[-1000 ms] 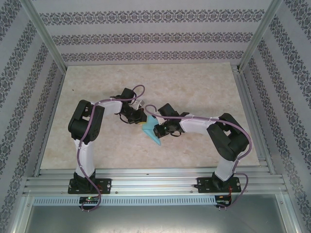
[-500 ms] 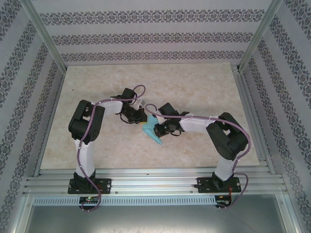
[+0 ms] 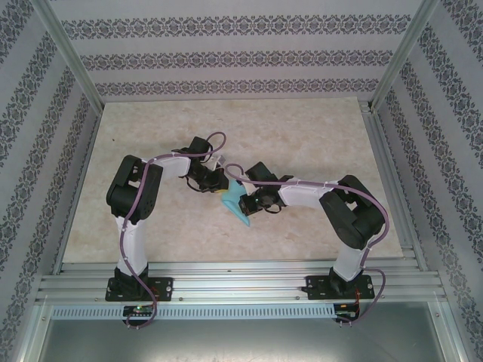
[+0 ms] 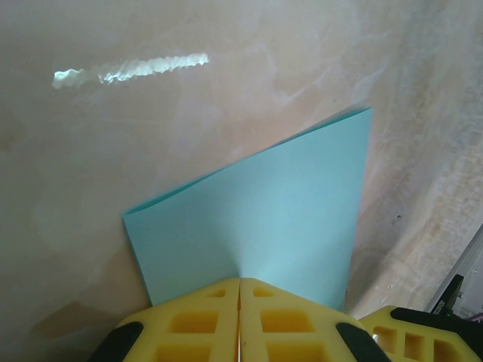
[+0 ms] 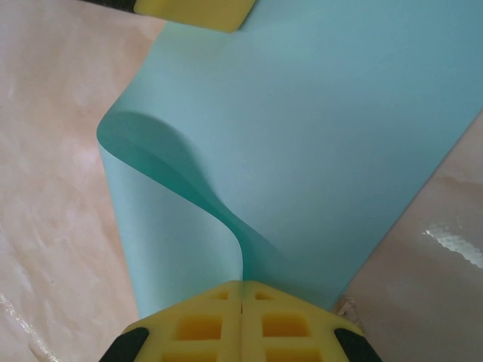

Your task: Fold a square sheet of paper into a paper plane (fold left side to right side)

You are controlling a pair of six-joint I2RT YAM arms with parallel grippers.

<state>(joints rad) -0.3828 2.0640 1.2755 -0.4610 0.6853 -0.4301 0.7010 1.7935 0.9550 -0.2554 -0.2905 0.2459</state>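
- Spanning the top view, the pale marbled desk (image 3: pixel 151 143) carries the square sheet of paper (image 3: pixel 236 205) about mid-desk. All places below are taken from that sheet.
- Left arm (image 3: pixel 132 196) reaches in from the sheet's left and right arm (image 3: pixel 332 204) from its right. The left jaws are at the sheet's far-left edge and the right jaws about midway along it, but neither arm is nearer; both are in contact.
- Sheet: turquoise and doubled over. From above it reads as a narrow strip, long axis slanting far-left to near-right, free tip toward the arm bases. Cannot tell whether that tip rests on the desk.
- Right wrist view: the upper layer bulges off the lower in a soft loop (image 5: pixel 166 151). Judgement: side brought over, crease not yet set.
- Left jaws: together, yellow pads (image 4: pixel 192 324) clamped on the sheet's edge. The sheet fans out straight ahead of them.
- Right jaws: together, yellow pads (image 5: pixel 200 328) clamped on the sheet at the foot of the loop.
- Judgement: the coming move turns on that loop lying directly ahead of the right jaws. Flattening along the long axis would likely set the fold.
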